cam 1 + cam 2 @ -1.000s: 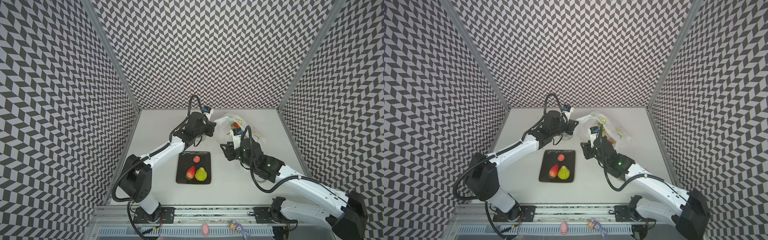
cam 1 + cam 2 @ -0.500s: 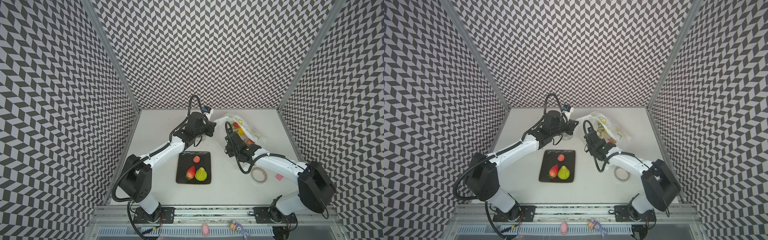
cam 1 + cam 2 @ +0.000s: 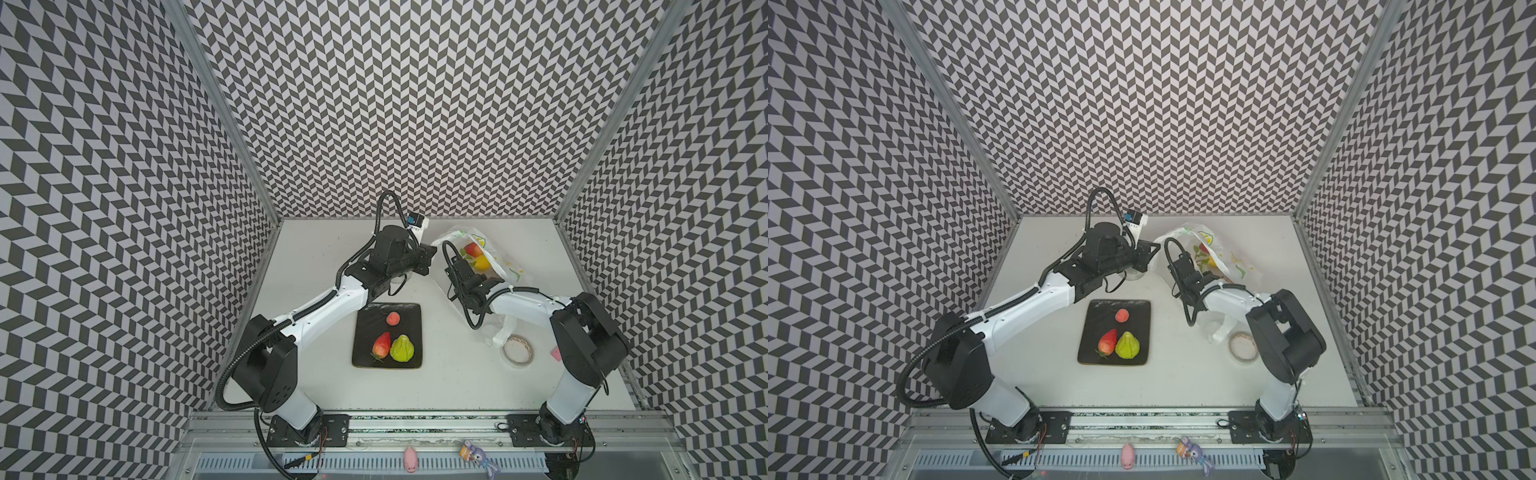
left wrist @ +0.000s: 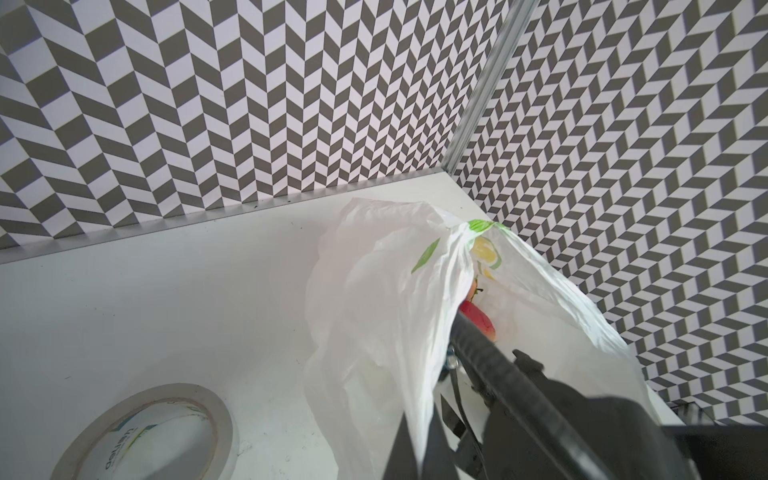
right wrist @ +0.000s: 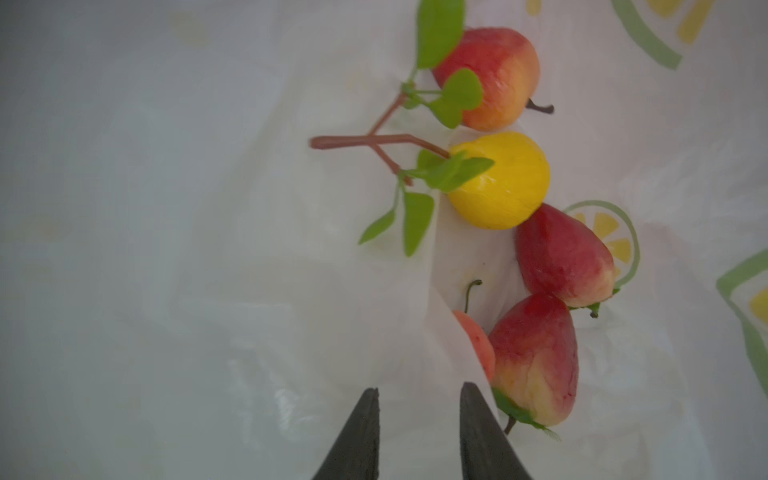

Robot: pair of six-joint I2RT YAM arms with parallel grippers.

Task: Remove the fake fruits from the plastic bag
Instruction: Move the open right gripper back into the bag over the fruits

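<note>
Right gripper (image 5: 419,392): inside the bag (image 5: 166,208), fingers a little apart, gripping nothing; only white film beyond the tips. Just beside one finger, a strawberry (image 5: 536,361) against a small pink-orange fruit (image 5: 478,349) half hidden under a fold. Deeper in, a second strawberry (image 5: 565,257), then a yellow fruit (image 5: 498,180), then a red-yellow apple-like fruit (image 5: 494,79), in a close row; leafy twig (image 5: 374,141) alongside.

Left gripper (image 3: 431,252): clamped tight on the bag's rim, mouth held up off the table (image 3: 457,386).

In a top view, bag at 1 o'clock from the black plate (image 3: 365,357), well apart from it, near the back wall. On the plate: third strawberry (image 3: 382,344) and green pear (image 3: 402,348) side by side toward 6 o'clock, small pink fruit (image 3: 392,318) toward 12. Tape roll (image 3: 517,351) at 3 o'clock from the plate, beside the right arm. Second tape roll (image 4: 145,428) on the table near the left gripper.
</note>
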